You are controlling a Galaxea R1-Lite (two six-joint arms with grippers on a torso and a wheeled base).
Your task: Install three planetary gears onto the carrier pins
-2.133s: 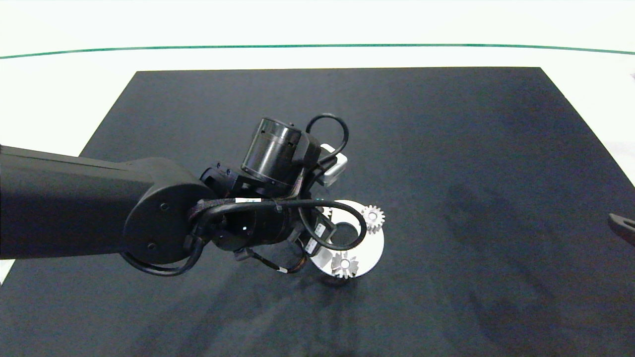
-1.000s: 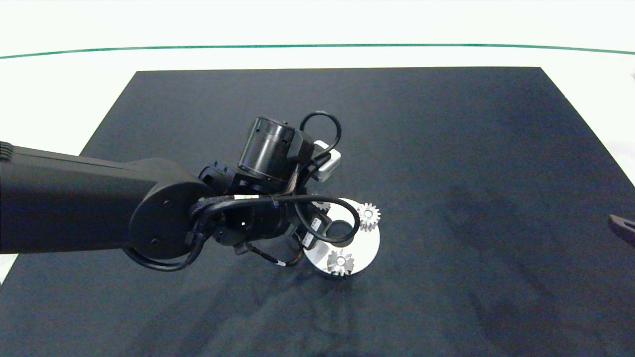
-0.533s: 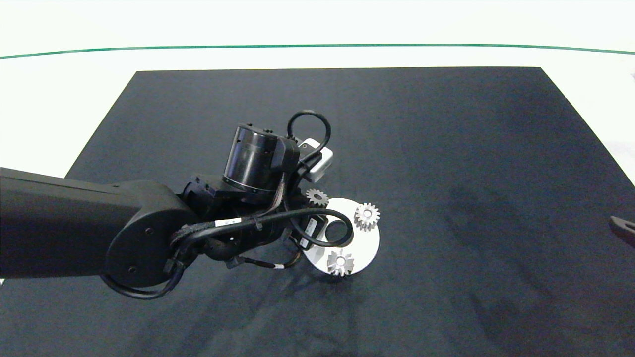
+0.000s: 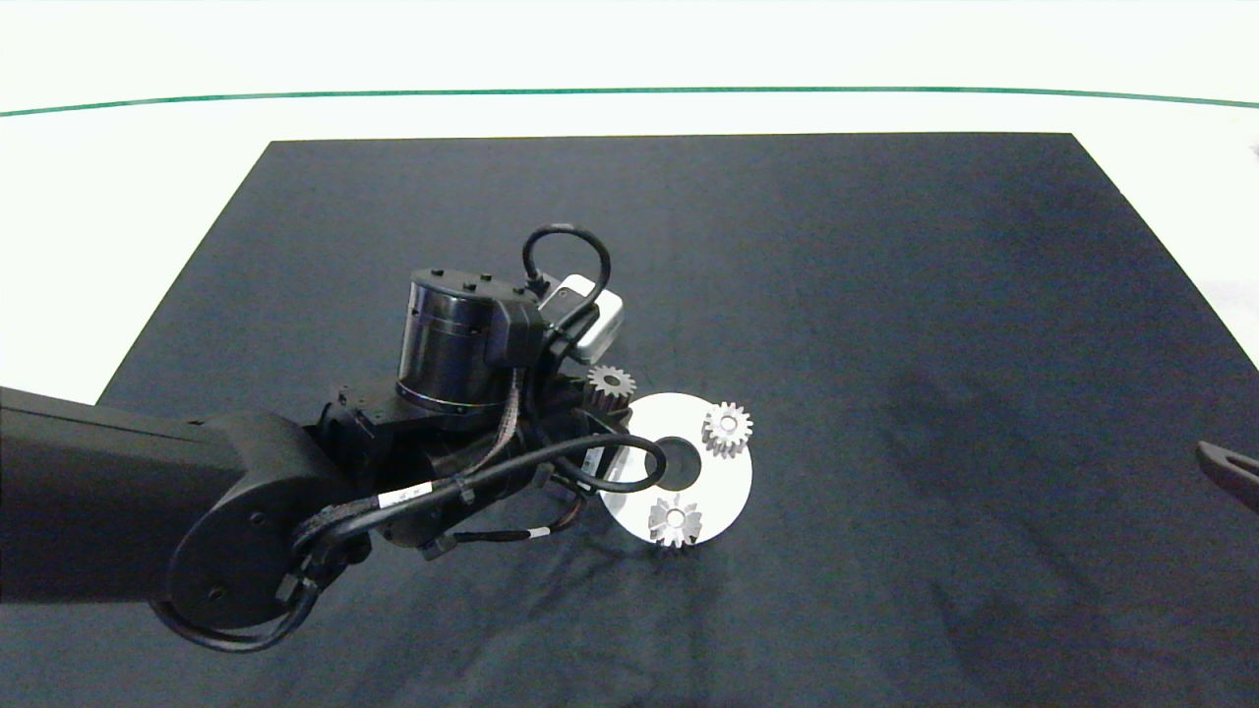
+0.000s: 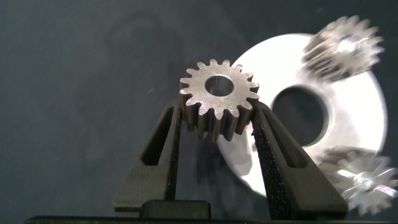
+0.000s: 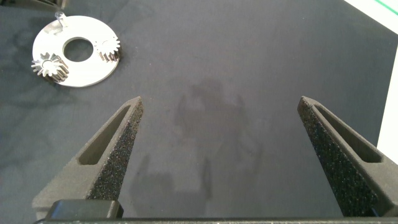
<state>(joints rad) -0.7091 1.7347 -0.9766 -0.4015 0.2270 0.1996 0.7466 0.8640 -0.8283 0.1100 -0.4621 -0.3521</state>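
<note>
Left gripper [image 5: 217, 134]: fingers closed on a third gear [image 5: 219, 99] — held by its toothed rim, centre hole in view, just off the disc's edge.
Third gear, head view [image 4: 610, 381]: beside the white disc [image 4: 723, 482], at its far-left rim, apart from it.
Mounted gears: one [image 4: 727, 429] at the disc's far-right side, one [image 4: 675, 521] at its near side; both apparently seated on pins — the pins themselves are hidden.
Right gripper [image 6: 221, 149]: fingers spread wide, empty, over the dark mat [image 4: 885, 295], well apart from the disc [image 6: 84, 68].
</note>
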